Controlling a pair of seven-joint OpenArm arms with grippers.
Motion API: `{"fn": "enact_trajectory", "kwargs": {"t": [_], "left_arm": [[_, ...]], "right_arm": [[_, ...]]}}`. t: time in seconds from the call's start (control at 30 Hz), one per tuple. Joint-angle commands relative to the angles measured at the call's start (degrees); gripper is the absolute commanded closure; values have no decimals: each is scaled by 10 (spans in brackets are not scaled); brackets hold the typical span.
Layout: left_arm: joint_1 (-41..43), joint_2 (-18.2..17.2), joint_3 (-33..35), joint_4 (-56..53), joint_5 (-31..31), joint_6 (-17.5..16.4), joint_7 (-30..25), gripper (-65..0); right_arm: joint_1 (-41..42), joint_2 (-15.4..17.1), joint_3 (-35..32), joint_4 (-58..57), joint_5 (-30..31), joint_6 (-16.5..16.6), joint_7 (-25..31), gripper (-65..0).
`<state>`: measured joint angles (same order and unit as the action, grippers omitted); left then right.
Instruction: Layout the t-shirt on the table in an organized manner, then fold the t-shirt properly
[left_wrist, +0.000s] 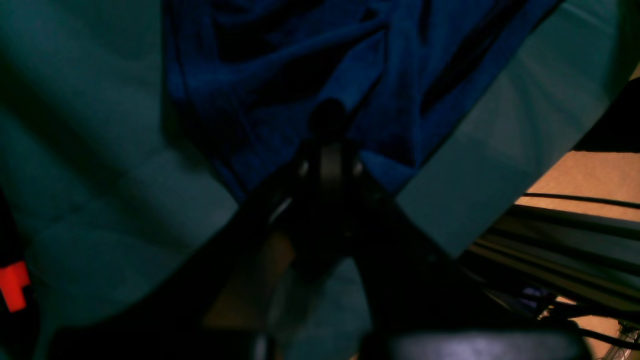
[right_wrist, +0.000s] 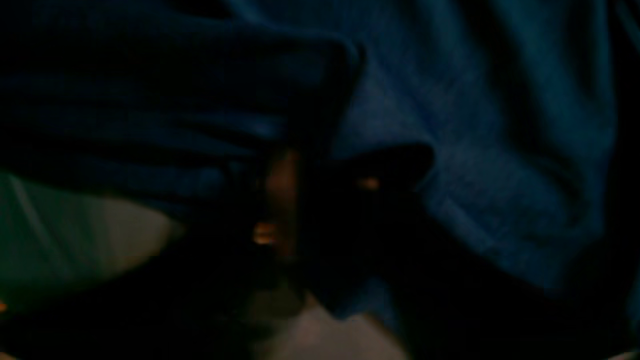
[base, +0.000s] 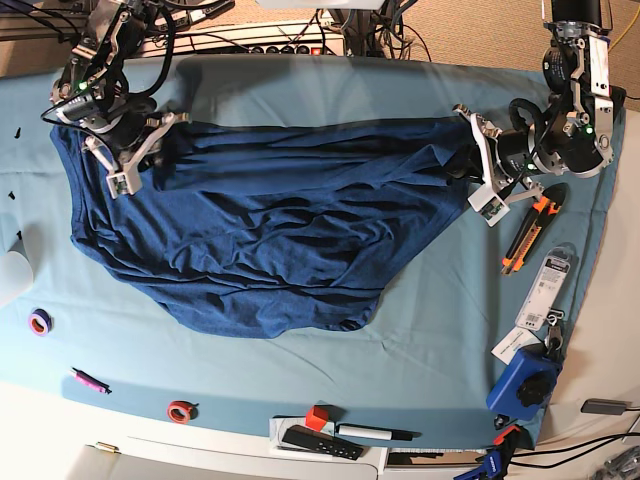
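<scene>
The 2 arms reach in from the far corners, wrists bent toward each other. The left gripper (base: 470, 165) sits at the base view's right, jaws pinched together on a corner of the t-shirt (base: 260, 235). The right gripper (base: 145, 150) is at that view's left, jaws spread apart above the cloth.

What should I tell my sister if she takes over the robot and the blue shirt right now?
Left gripper: shut on one edge of the dark navy-blue knit t-shirt.
Right gripper: jaws spread over the opposite edge; whether it grips is unclear.
Shirt: stretched between both arms on the wide table with the light teal cloth, wrinkled, lower edge bunched.
Done: shirt pulled out wide.
Left: smooth it flat, then fold.
</scene>
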<state>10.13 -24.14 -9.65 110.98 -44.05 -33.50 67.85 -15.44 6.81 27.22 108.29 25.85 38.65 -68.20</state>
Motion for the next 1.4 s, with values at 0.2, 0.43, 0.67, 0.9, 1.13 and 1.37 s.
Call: {"fn": "enact_trajectory", "kwargs": {"t": [0.2,0.43,0.67,0.9,1.13,1.37], "left_arm": [[-5,-6,-4,9,-7,-2,-10,0],[-5,-6,-4,9,-6,-2,-10,0],[-5,-6,-4,9,-6,-2,-10,0],[-5,-6,-4,9,-6,-2,-13,0],[-5,-6,-4,9,-6,-2,-15,0],[-5,-6,-4,9,-6,-2,-15,0]], "right_arm": [[3,24,3,9,48,-1,7,-267],[4,33,75,16,137,-16,7,-267],[3,33,196,16,232,-16,-27,-267],[2,33,236,14,311,-3,-118,-267],[2,33,200,14,206,3,-55,-267],[2,33,98,14,132,1,-29,-266]]}}
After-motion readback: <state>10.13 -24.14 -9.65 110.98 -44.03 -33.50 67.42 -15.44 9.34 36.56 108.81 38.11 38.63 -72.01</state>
